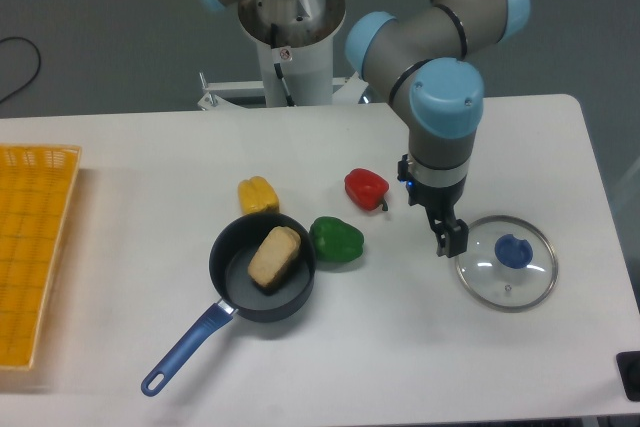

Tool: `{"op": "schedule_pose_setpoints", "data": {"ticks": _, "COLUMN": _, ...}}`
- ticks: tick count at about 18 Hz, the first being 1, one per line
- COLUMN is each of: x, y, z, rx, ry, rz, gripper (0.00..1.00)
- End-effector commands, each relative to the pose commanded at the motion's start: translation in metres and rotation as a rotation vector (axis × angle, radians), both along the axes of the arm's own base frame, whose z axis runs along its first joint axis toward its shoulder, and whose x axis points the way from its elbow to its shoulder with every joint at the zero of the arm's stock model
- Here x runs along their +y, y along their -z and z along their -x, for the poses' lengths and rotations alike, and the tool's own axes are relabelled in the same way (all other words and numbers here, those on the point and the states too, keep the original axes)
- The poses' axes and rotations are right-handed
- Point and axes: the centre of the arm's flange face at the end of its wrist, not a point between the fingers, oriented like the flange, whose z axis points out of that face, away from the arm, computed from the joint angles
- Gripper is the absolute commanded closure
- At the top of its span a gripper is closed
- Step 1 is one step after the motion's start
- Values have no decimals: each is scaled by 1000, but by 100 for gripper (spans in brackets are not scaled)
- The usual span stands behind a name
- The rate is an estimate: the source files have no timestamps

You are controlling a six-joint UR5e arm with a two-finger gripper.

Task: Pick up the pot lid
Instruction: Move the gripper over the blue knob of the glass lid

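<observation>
The gripper hangs from the arm right of the table's middle, pointing down with its fingers apart and nothing visible between them. To its lower right lies the pot lid, a round clear disc with a thin rim and a blue knob facing up. The fingertips appear to the left of the knob, near the lid's upper left edge; their exact height above the table cannot be told.
A black pan with a blue handle holds a brown oblong item. Around it lie a yellow pepper, a green pepper and a red pepper. An orange-yellow crate stands at the left edge.
</observation>
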Motion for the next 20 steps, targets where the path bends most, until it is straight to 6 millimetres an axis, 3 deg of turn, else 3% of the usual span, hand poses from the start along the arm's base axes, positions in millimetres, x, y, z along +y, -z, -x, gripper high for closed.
{"op": "schedule_pose_setpoints", "data": {"ticks": 6, "x": -3, "y": 3, "z": 5, "rx": -7, "ry": -4, "rz": -1, "gripper": 0}}
{"op": "schedule_pose_setpoints", "data": {"ticks": 12, "x": -31, "y": 4, "z": 29, "rx": -7, "ry": -7, "rz": 1, "gripper": 0}}
{"op": "schedule_pose_setpoints", "data": {"ticks": 16, "x": -52, "y": 17, "z": 54, "rx": -22, "ry": 25, "rz": 9, "gripper": 0}}
{"op": "schedule_pose_setpoints", "data": {"ticks": 20, "x": -57, "y": 24, "z": 66, "rx": -29, "ry": 36, "rz": 8, "gripper": 0}}
